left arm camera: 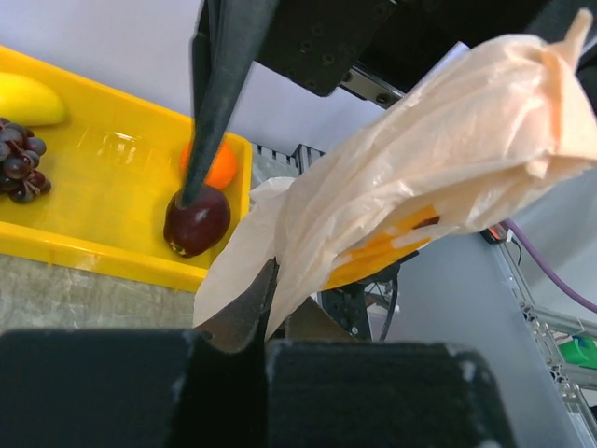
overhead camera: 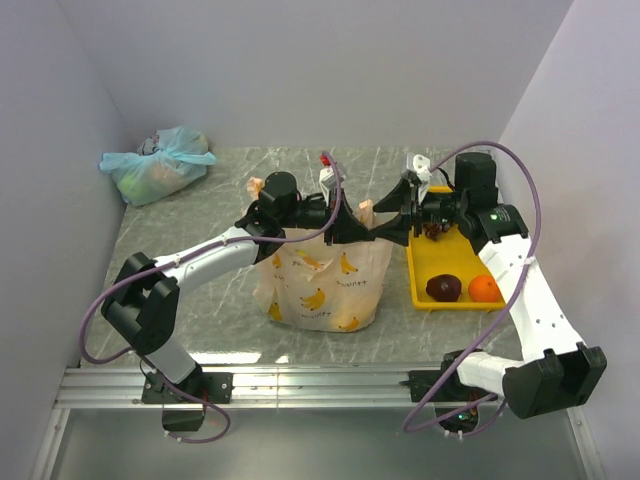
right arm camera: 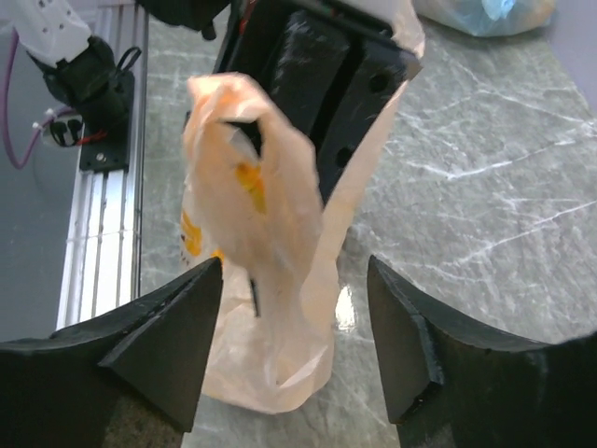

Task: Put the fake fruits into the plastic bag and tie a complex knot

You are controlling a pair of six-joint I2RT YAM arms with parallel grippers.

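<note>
Closest to the lens, the left gripper (left arm camera: pixel 270 285) has its fingers pressed together on a fold of the thin peach plastic bag (left arm camera: pixel 448 140). It pinches the film near the rim and draws it upward, so the banana-printed sack stands on the marble-patterned table (overhead camera: pixel 200 200) instead of slumping. The hold looks meant to keep the top of the bag raised and reachable.

Facing it, the right gripper (right arm camera: pixel 295 271) is spread wide, one dark finger on either side of a handle (right arm camera: pixel 247 177) that hangs in the gap. Neither pad appears to touch the loop, and it seems lined up to take this side of the bag.

Just right of the bag sits a yellow tray (overhead camera: pixel 415 285), which holds a maroon fruit (overhead camera: pixel 443 288) and an orange (overhead camera: pixel 485 289) side by side at its near end. The left wrist view also shows purple grapes (left arm camera: pixel 19 161) and a banana (left arm camera: pixel 28 98) farther along the tray. With these four fruits outside the bag, loading appears unfinished, and the handles are apart, so no knot is made. What the peach bag itself contains cannot be made out through the film.

Well apart, in the far left corner, a pale blue-green bag (overhead camera: pixel 158 163) lies tied shut with coloured shapes showing dimly inside.
</note>
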